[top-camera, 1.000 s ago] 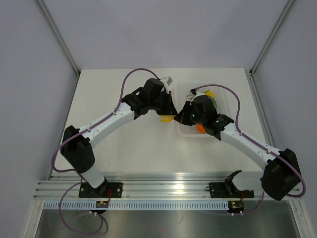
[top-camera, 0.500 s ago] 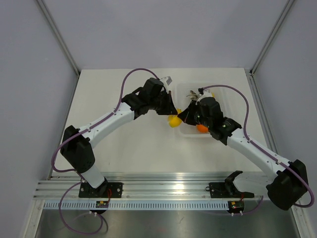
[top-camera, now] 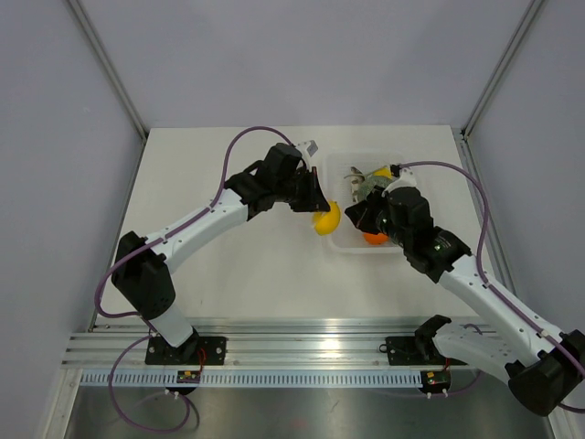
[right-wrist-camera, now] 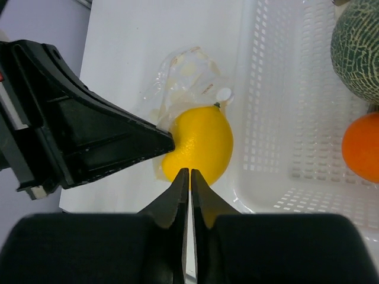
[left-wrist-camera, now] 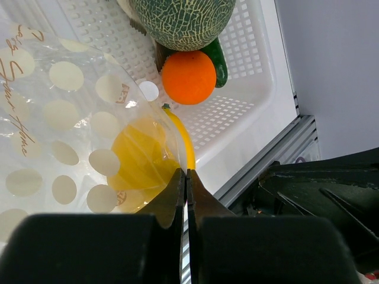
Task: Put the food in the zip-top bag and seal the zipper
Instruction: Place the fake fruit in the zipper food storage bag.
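The yellow lemon point(top-camera: 326, 218) sits at the mouth of the clear dotted zip-top bag point(left-wrist-camera: 59, 118), just left of the tray. In the left wrist view the lemon point(left-wrist-camera: 139, 157) shows through the film. My left gripper point(left-wrist-camera: 186, 173) is shut on the bag's edge beside the lemon, and it also shows in the top view point(top-camera: 315, 206). My right gripper point(right-wrist-camera: 189, 171) is shut and empty, hovering just on the tray side of the lemon point(right-wrist-camera: 201, 145). The bag point(right-wrist-camera: 183, 74) lies crumpled beyond the lemon. I cannot make out the zipper.
A white perforated tray point(top-camera: 352, 245) stands right of the lemon. It holds a grey-green melon point(left-wrist-camera: 180, 21), an orange point(left-wrist-camera: 188, 77), a dark green piece point(left-wrist-camera: 219, 56) and a yellow item point(top-camera: 382, 171). The table's metal rail runs along the near edge.
My right arm has drawn back to the right, away from the lemon. The lemon, mostly hidden before, now shows in full at my left gripper's tip. The left arm has barely moved.
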Motion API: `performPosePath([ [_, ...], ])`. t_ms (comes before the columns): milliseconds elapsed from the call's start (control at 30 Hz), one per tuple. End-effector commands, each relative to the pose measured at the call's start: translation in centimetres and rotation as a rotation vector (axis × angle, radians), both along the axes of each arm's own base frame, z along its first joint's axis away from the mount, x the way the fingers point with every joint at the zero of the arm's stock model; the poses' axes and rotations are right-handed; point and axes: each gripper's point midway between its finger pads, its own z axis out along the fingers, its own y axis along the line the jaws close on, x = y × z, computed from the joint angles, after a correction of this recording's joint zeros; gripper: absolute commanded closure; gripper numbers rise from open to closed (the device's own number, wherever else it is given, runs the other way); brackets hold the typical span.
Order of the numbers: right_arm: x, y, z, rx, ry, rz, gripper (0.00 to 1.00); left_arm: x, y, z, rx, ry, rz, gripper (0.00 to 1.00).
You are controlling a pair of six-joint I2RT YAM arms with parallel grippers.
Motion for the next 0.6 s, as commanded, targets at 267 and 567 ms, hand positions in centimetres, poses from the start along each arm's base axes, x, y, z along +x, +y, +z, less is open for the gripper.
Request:
performPosePath([
  [267, -1.4, -2.2, -4.5, 0.053, 0.133, -0.089, 0.76, -0.2, -0.8, 5.2, -0.176, -0.007, -0.026, 1.00],
  [567, -1.4, -2.3, -3.7, 0.055, 0.117, -0.082, 0.77, 0.1, -1.4, 7.9, -0.236, -0.005, -0.028, 1.00],
])
